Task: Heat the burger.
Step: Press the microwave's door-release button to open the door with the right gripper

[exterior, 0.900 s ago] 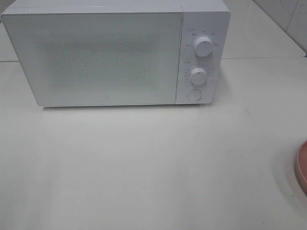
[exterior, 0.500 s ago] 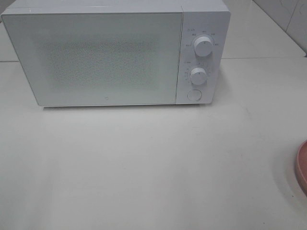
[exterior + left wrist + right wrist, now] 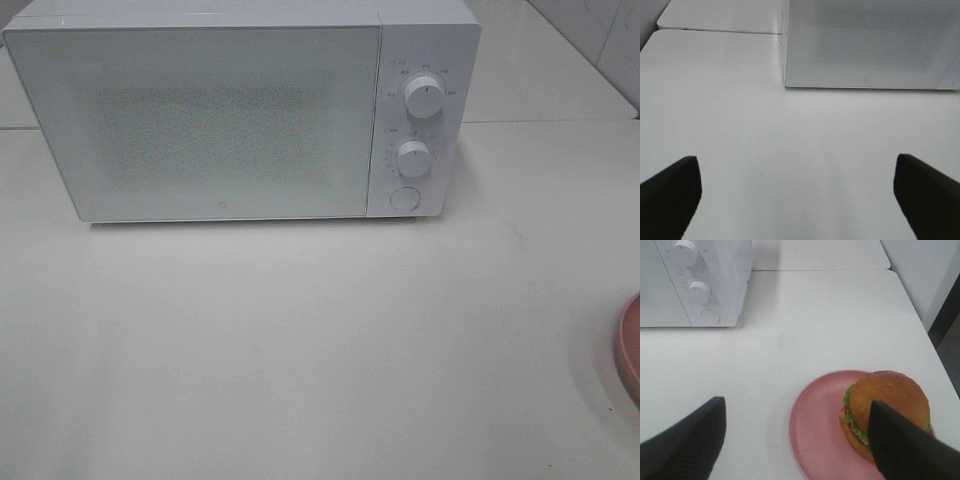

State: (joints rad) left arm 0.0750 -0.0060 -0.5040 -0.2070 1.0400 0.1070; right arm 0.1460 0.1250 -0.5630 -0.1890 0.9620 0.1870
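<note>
Burger (image 3: 887, 407) sat on pink plate (image 3: 812, 435), about 4 o'clock from the shut microwave (image 3: 200, 120). Right gripper (image 3: 795, 407) hovered near it, jaws apart, empty. Left gripper (image 3: 795, 159) jaws wide apart, empty. Burger probably light, soft, stacked, with a slick bun; pinch gently across its sides.

White microwave (image 3: 200, 120), door shut, two dials (image 3: 424, 96), round button (image 3: 404, 198), pink plate (image 3: 632, 350) well apart on white table (image 3: 300, 350)

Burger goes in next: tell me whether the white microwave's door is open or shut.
Shut: on the white boxy microwave, the speckled door lies flush with the knob panel.
</note>
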